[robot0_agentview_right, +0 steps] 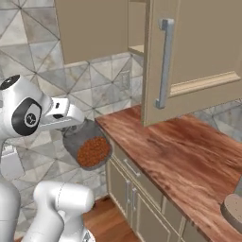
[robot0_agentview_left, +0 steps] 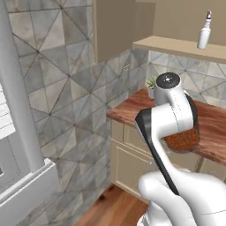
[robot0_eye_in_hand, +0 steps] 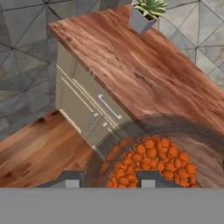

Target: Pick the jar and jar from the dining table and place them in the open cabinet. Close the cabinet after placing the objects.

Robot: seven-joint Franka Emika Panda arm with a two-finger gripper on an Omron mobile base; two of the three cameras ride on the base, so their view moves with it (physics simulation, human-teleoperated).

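Observation:
My gripper (robot0_eye_in_hand: pixel 109 180) is shut on a squat glass jar (robot0_agentview_right: pixel 92 149) of reddish-brown grains. I hold it tilted in the air, off the left end of the wood-grain counter (robot0_agentview_right: pixel 175 151). In the left base view the jar (robot0_agentview_left: pixel 182 140) peeks out from behind my forearm. In the hand view the jar (robot0_eye_in_hand: pixel 148 162) sits between my two fingertips. The beige cabinet hangs above the counter with its door (robot0_agentview_right: pixel 198 56) swung open. The door carries a long silver bar handle (robot0_agentview_right: pixel 163 64). The cabinet's shelf (robot0_agentview_left: pixel 176 45) is up to the right of the jar.
A white spray bottle (robot0_agentview_left: pixel 204 32) stands on the cabinet shelf. A small potted plant (robot0_eye_in_hand: pixel 148 13) sits at the back of the counter by the tiled wall. A round grey-brown object (robot0_agentview_right: pixel 231 210) is cut off at the counter's near right edge. Beige drawers and doors (robot0_eye_in_hand: pixel 83 105) line the counter's front.

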